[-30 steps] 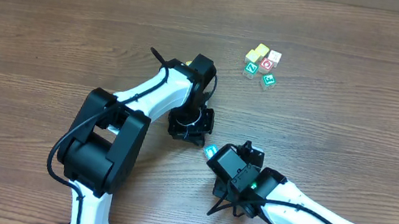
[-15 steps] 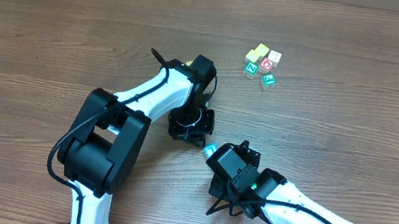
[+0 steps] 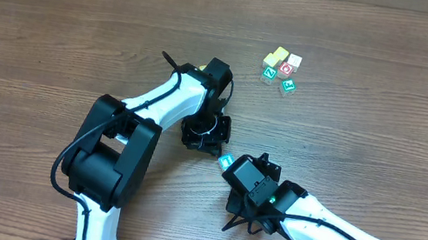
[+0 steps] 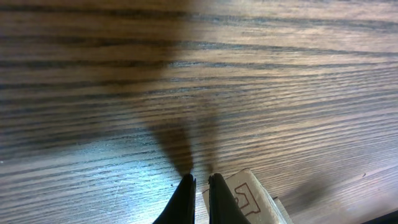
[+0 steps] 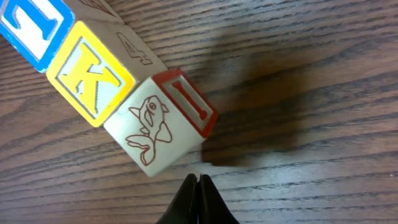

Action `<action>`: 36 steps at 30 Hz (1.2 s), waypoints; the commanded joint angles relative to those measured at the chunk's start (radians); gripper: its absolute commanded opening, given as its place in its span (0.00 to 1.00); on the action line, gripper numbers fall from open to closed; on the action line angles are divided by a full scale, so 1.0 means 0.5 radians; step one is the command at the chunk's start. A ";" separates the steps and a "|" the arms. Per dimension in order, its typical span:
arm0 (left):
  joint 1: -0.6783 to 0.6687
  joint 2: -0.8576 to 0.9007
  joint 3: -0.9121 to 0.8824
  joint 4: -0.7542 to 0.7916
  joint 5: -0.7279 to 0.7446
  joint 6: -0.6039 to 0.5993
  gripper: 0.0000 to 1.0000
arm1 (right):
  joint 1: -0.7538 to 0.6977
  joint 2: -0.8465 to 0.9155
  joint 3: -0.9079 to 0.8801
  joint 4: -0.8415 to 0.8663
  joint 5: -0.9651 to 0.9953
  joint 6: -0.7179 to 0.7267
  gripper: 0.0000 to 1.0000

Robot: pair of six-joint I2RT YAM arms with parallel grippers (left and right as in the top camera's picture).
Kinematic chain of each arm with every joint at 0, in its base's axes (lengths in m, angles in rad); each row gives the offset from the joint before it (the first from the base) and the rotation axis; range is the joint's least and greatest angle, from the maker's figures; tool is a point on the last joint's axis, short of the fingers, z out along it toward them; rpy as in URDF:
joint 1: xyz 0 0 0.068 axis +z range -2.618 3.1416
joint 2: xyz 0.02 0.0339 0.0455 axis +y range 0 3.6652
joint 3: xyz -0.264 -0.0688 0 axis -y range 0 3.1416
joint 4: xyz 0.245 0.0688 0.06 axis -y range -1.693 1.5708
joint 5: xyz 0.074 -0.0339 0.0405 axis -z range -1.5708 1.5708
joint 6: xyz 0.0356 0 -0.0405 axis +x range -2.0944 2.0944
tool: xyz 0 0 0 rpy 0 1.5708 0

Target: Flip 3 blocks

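Note:
In the right wrist view three letter blocks lie in a diagonal row, touching: a blue-faced block point(image 5: 25, 22), a yellow block point(image 5: 93, 76) marked K, and a cream-white block point(image 5: 155, 127) with a red fish outline. My right gripper point(image 5: 198, 182) is shut and empty, its tips just below the cream block. In the left wrist view my left gripper point(image 4: 199, 183) is shut on nothing, with a cream block point(image 4: 252, 199) against its right finger. From overhead only a cyan face of a block point(image 3: 225, 161) shows between the left gripper point(image 3: 208, 141) and the right gripper point(image 3: 231, 172).
A cluster of other small cubes point(image 3: 280, 70), with yellow, red-marked and green-marked faces, sits at the back right of the wooden table point(image 3: 52, 38). Both arms meet near the table's middle, the right arm stretching in from the lower right.

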 commanded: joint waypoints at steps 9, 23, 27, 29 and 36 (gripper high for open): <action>-0.013 0.024 0.022 0.058 0.031 -0.013 0.04 | 0.001 0.069 -0.024 0.079 0.056 0.122 0.04; -0.014 0.024 0.022 0.117 0.032 -0.013 0.04 | 0.001 0.069 -0.024 0.137 0.057 0.121 0.04; -0.014 0.024 0.022 0.127 0.032 -0.013 0.04 | 0.001 0.070 -0.024 0.162 0.056 0.121 0.04; -0.016 0.024 0.022 0.129 0.031 -0.013 0.04 | 0.001 0.069 -0.024 0.167 0.056 0.122 0.04; -0.042 0.024 0.022 0.193 0.031 -0.021 0.04 | 0.001 0.069 -0.024 0.174 0.047 0.123 0.04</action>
